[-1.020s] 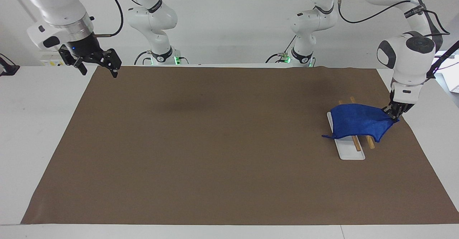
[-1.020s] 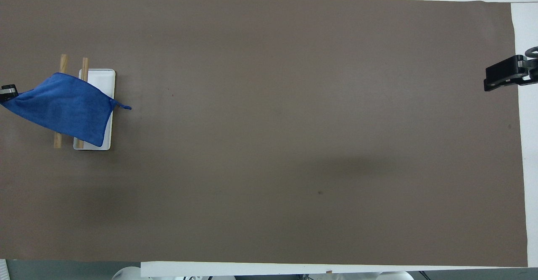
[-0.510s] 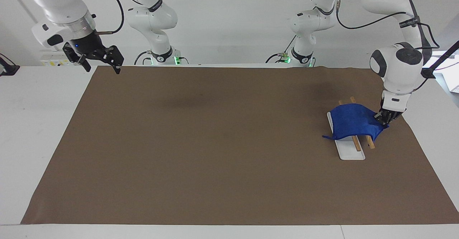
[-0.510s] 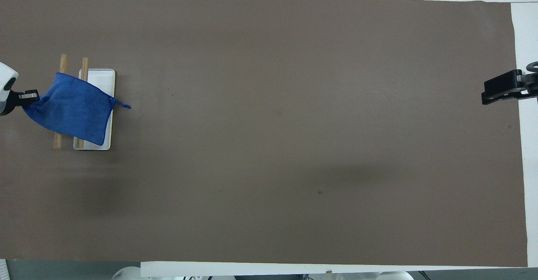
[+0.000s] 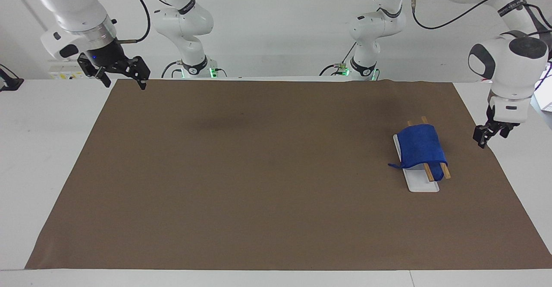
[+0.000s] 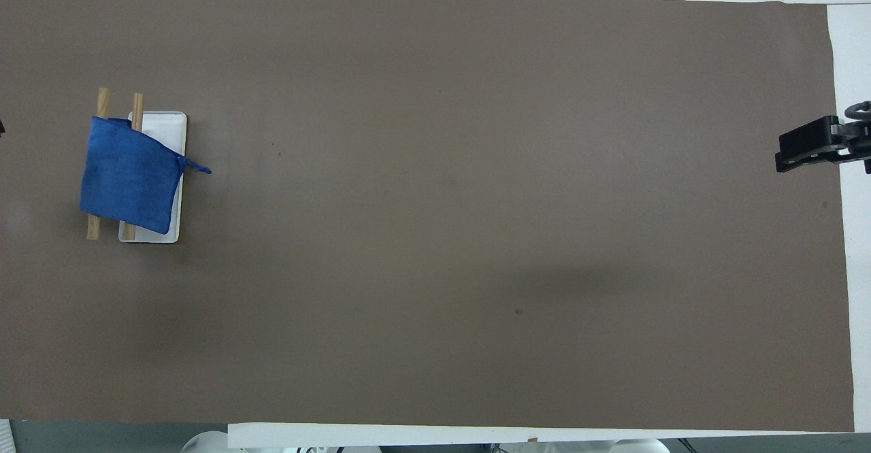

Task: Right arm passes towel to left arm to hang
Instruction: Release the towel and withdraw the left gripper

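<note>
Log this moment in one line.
towel: draped over rack | left end effector: open, beside rack | right end effector: open, waiting

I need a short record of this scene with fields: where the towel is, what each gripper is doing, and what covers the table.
towel: blue towel draped over the two wooden bars of the rack, held by no gripper
rack: white base, toward the left arm's end of the table
left gripper: open, empty, in the air beside the rack, apart from the towel
right gripper: open, empty, waiting over the mat's edge at the right arm's end
table cover: brown mat
</note>
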